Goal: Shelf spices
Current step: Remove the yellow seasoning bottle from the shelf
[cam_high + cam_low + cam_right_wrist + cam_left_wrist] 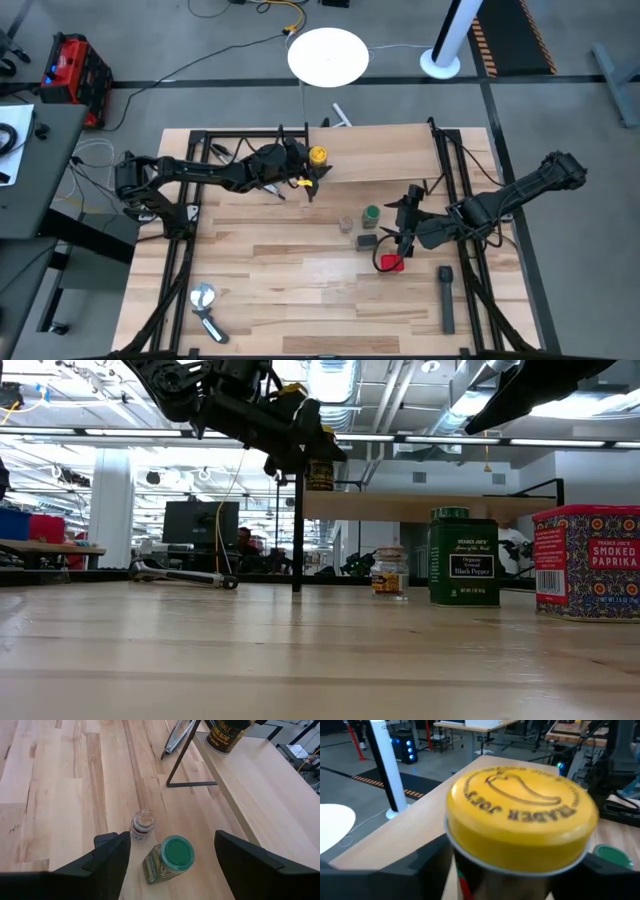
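From above, the left gripper (306,172) held the yellow-lidded jar (318,156) at the left end of the shelf (400,152), whose board otherwise lay bare. The right gripper (405,232) hovered over the table among the remaining spices: the green-lidded tin (371,214), the small clear jar (346,223), the dark grey tin (367,240) and the red tin (391,263).

At table height, the jar's base met the shelf edge, so placement looked nearly finished.

Through the left wrist, the fingers clamped the jar just below its yellow lid (520,810).

Through the right wrist, the fingers (107,857) stood apart, empty, above the green-lidded tin. I judged one of five almost shelved, four left
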Available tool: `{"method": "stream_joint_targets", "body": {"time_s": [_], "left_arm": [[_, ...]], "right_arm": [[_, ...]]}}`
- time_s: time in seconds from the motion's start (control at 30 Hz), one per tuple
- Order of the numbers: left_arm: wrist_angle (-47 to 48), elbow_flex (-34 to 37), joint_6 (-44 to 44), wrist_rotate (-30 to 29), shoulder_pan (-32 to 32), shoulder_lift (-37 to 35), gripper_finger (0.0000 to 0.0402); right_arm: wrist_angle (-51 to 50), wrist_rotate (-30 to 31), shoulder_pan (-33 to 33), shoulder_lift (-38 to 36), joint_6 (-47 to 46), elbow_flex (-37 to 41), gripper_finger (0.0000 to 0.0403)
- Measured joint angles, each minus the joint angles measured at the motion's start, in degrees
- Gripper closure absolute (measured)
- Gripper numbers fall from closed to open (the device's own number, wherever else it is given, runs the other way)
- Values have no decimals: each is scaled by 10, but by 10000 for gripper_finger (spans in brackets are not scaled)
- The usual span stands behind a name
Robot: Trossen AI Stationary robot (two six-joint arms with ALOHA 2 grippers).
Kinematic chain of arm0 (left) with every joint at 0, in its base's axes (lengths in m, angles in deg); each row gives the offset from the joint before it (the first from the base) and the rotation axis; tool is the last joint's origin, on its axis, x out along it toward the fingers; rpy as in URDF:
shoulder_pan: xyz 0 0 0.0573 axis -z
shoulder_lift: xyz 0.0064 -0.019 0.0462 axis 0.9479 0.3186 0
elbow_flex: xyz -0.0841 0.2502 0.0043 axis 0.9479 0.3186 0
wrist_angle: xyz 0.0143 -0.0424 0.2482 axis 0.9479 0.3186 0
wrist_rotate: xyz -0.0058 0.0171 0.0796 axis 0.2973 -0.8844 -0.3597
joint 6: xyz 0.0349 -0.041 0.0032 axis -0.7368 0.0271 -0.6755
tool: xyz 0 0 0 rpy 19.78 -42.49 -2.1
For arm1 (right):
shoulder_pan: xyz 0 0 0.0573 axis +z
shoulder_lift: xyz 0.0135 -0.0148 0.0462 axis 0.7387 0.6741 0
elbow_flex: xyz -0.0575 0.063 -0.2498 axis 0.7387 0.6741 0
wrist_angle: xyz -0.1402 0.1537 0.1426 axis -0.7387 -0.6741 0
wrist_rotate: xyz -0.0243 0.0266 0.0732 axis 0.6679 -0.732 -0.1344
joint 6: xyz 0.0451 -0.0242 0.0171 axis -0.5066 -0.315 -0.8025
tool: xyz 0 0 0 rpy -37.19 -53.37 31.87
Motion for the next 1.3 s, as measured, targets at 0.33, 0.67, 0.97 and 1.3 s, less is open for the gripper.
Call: {"method": "stream_joint_targets", "body": {"time_s": [0.33, 0.67, 0.97, 1.3], "left_arm": [[2, 0, 11, 3, 5, 0, 218], [-46, 0, -38, 3, 65, -16, 218], [11, 0, -119, -86, 197, -61, 218], [65, 0, -50, -91, 273, -37, 218]], "right_arm": [[0, 0, 0, 0, 0, 0, 111], [9, 17, -7, 0, -4, 0, 111], [10, 22, -38, 0, -9, 0, 111], [40, 21, -36, 0, 14, 0, 111]]}}
